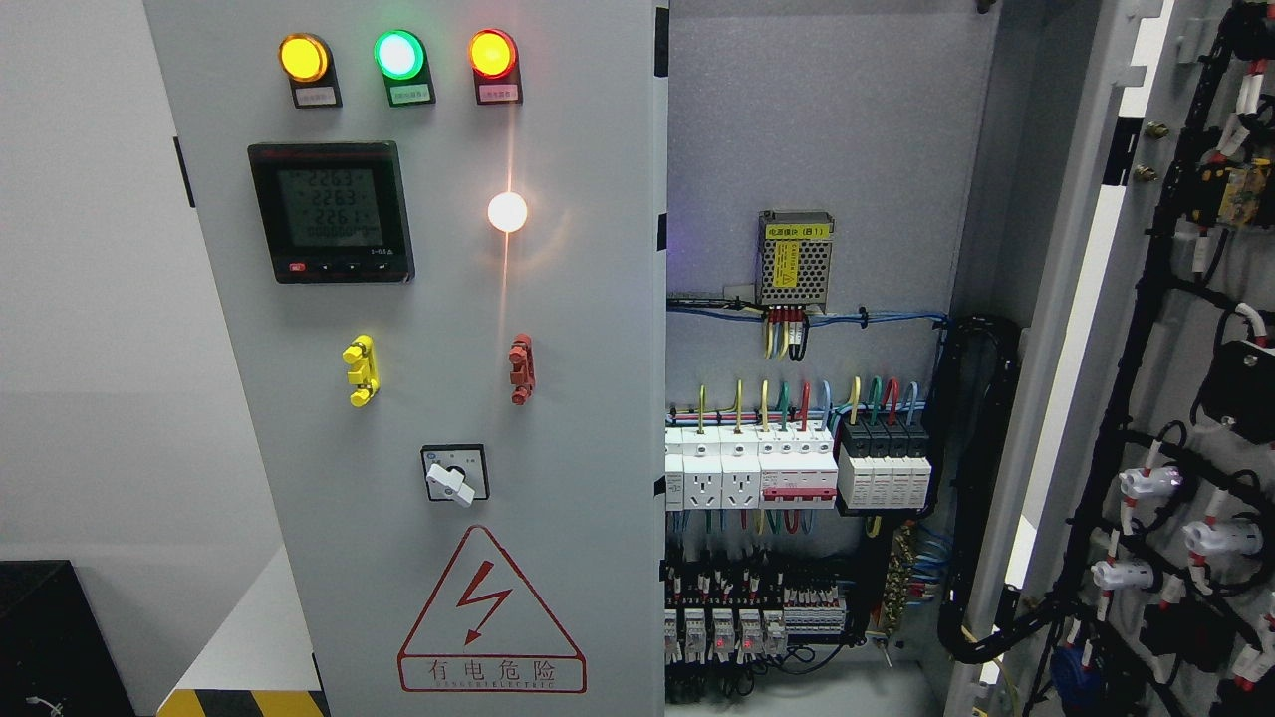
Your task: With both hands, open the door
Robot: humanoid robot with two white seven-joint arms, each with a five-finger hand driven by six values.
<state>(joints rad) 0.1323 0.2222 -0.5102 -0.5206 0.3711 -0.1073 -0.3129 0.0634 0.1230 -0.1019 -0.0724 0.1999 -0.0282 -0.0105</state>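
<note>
A grey electrical cabinet fills the head view. Its left door (418, 398) is closed and carries three lit indicator lamps, a black digital meter (331, 211), a lit white button (507, 211), a yellow handle (360, 370), a red handle (521, 368) and a rotary switch (455, 475). The right door (1146, 398) is swung wide open to the right, showing black cable bundles on its inner face. Neither of my hands nor arms shows anywhere in the picture.
Inside the open cabinet I see a power supply (795, 259), rows of white breakers and sockets (787, 468), coloured wires and relays (737, 627). A black box (50, 637) sits at the lower left beside a yellow-black striped floor edge (239, 702).
</note>
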